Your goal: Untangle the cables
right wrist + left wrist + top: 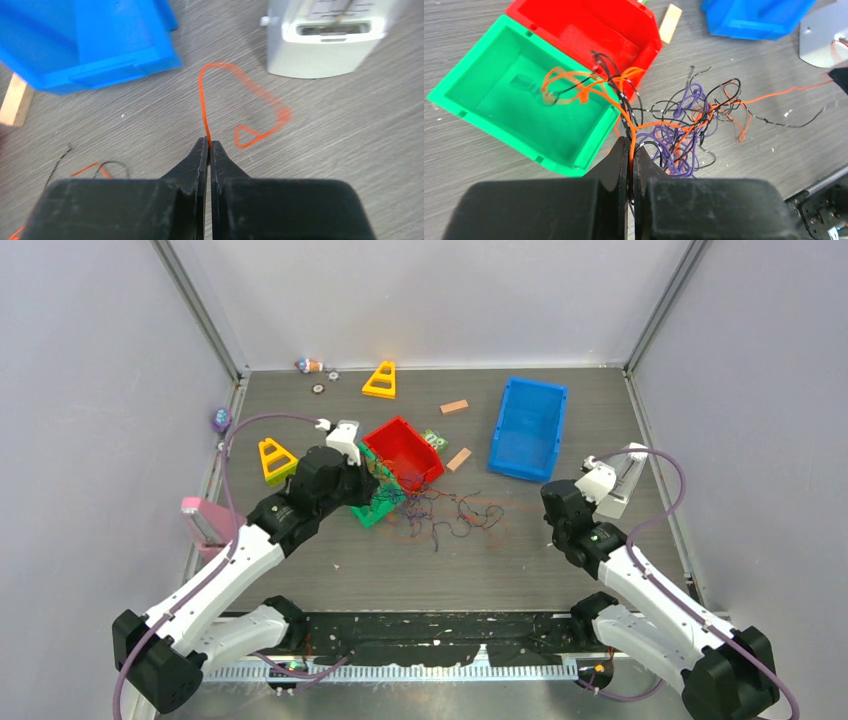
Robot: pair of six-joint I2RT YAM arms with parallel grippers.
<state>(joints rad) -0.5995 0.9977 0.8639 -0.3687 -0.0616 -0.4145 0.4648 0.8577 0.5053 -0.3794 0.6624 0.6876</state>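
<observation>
Left pincer point(630, 146) clamps an orange strand point(659, 123), perhaps a black one too, right pincer point(209, 145) pinches orange alone; the cables point(672, 145) knot just beyond the left tips, so draw apart slowly, lest knots tighten

Glossy plastic green bin point(489, 100), matt grained table point(464, 150)

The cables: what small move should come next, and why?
Probably draw the right gripper slowly away from the tangle: it is shut on an orange cable stretched nearly straight from the tangle, while the left gripper, also shut, anchors orange strands beside the green bin.
</observation>
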